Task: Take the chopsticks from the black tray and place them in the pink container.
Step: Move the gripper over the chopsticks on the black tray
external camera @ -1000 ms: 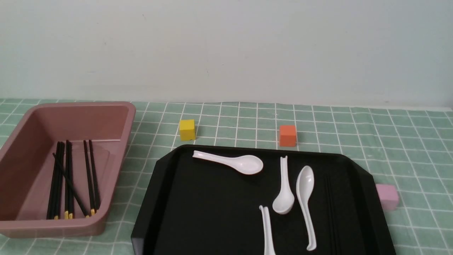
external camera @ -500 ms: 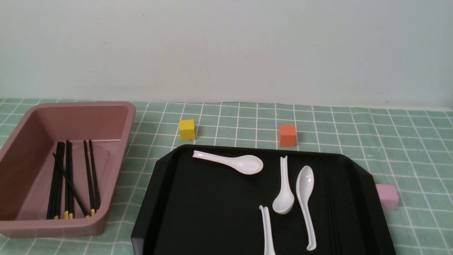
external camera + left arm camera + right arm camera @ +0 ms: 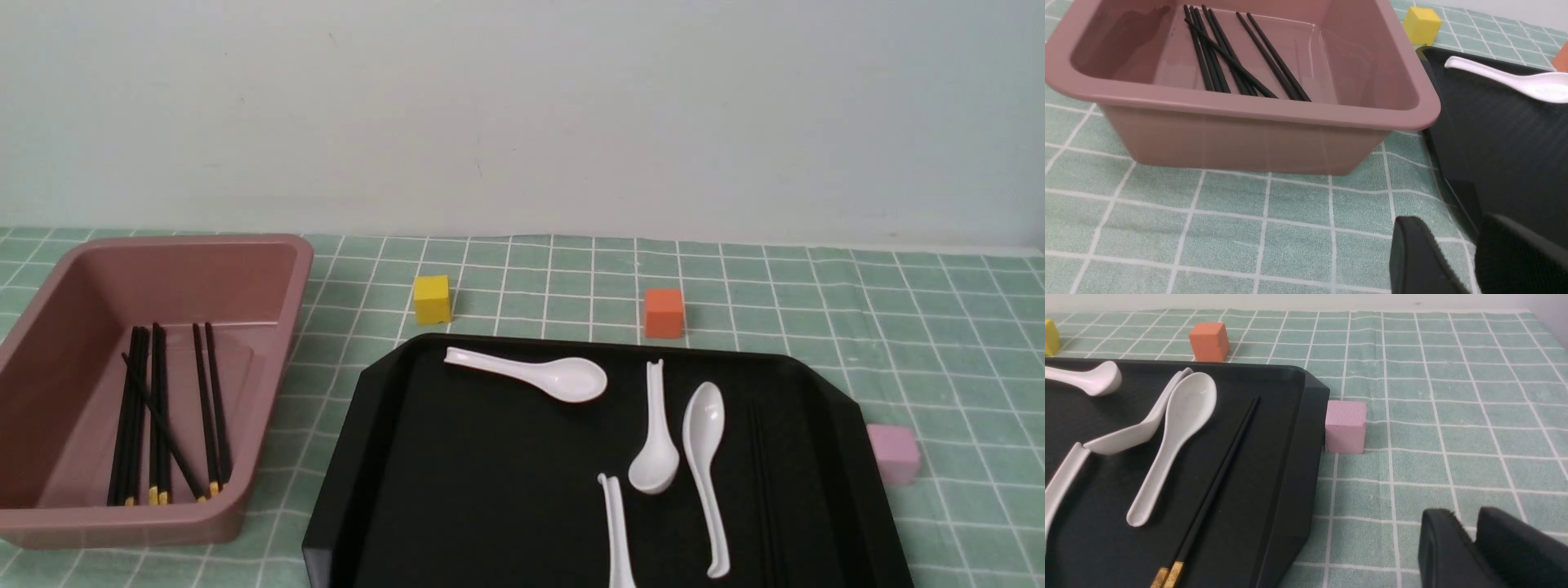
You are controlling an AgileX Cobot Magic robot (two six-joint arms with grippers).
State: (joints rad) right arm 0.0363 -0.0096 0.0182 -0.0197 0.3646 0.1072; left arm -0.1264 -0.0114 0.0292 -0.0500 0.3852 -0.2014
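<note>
Two slim black chopsticks (image 3: 1218,479) with yellow tips lie side by side along the right edge of the flat black tray (image 3: 490,457), which has cut-off corners and a low raised rim. Inside the dusty-pink container (image 3: 188,278), a deep bin with rounded corners, more black chopsticks (image 3: 214,408) lie lengthwise, their yellow tips toward its near edge, one slanting across others.

From between my arms I'm looking forward over the black tray (image 3: 490,457). My left wrist is viewing the pink container (image 3: 1249,110) closely, upper left of frame; my right wrist is sharing the tray's right side.
</note>
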